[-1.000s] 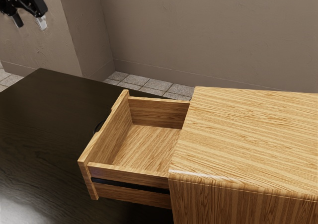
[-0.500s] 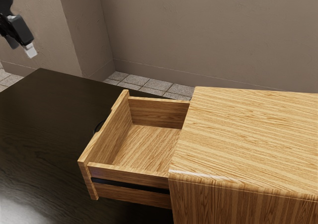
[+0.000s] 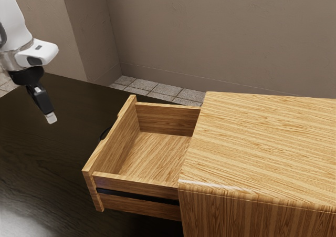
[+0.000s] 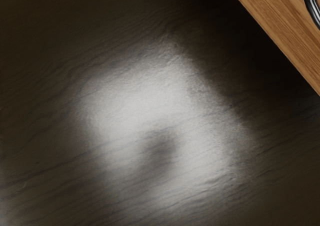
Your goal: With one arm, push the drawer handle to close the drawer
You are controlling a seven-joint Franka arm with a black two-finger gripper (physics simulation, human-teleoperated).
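Note:
My gripper (image 3: 50, 118) hangs over the dark table, off the outer side of the drawer's front, with space between it and the handle. The wooden drawer (image 3: 110, 142) stands pulled out from its cabinet (image 3: 262, 142), and its inside is bare. Its dark curved handle (image 3: 102, 135) is partly hidden behind the front panel in the exterior view. From the wrist, part of the black handle (image 4: 312, 8) shows on the wooden drawer front (image 4: 280, 30), away from the middle of that view.
The dark tabletop (image 3: 47, 158) extends beneath my hand and around the drawer. Beyond the table are a tiled floor (image 3: 157, 88) and a brown wall (image 3: 220, 37). A bright reflection (image 4: 150, 100) lies on the tabletop.
My hand has come down from the exterior view's upper left, closer to the table and the drawer front, and has turned. The drawer stands as before.

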